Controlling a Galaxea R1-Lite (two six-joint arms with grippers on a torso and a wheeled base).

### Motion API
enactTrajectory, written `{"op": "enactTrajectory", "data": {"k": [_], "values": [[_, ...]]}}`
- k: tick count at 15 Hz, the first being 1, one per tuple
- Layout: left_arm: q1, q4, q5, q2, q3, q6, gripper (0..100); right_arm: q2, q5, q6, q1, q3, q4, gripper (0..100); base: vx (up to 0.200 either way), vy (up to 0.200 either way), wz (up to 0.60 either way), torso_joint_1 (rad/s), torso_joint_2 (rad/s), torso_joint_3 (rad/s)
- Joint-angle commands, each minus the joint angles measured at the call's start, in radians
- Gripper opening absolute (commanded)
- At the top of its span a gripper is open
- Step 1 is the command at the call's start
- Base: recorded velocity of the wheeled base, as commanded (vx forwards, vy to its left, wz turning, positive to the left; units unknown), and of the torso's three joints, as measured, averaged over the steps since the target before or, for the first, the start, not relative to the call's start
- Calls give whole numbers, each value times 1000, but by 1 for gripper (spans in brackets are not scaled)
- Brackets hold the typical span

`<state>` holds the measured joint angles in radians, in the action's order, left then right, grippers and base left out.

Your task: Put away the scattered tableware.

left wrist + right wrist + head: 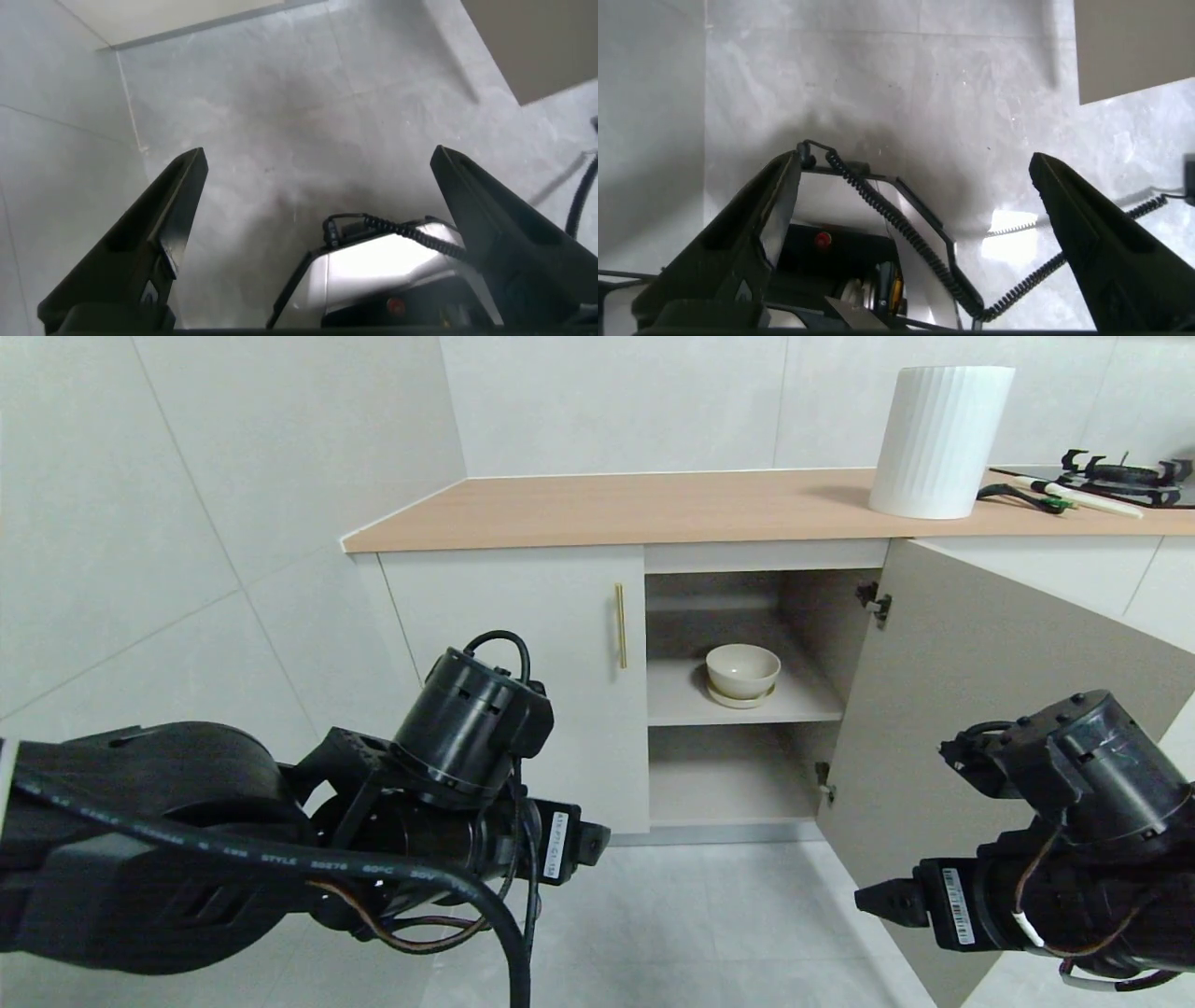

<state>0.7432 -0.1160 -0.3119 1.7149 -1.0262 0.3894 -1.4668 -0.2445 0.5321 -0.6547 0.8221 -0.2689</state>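
Note:
A cream bowl sits on a small plate on the middle shelf of the open cabinet. My left arm hangs low in front of the closed cabinet door, well short of the shelf. My right arm is low beside the opened door. In the left wrist view my left gripper is open over the tiled floor with nothing between its fingers. My right gripper is likewise open and empty above the floor.
The wooden countertop carries a tall white ribbed container, some utensils and a stove grate. The left cabinet door is closed, with a gold handle. The lower shelf is bare.

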Motion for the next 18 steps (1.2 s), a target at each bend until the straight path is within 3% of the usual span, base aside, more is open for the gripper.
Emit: {"op": "enactTrajectory", "data": {"k": [1,9,13,18], "values": [[-1,-1,-1,9,0,0,100,10,-4,-1,0,0,-3,100,0,0,0,0,0,0],[1,-1,-3,14,0,-1,100,20,-6,-8,3,18,-75,100,0,-200,0,2,2,2],[-1,-1,-3,14,0,-1,100,22,-4,-6,36,77,-187,100,0,-200,0,2,4,1],[-1,-1,-3,12,0,-1,100,36,1,-8,147,204,-427,100,0,-200,0,0,3,2]]}}
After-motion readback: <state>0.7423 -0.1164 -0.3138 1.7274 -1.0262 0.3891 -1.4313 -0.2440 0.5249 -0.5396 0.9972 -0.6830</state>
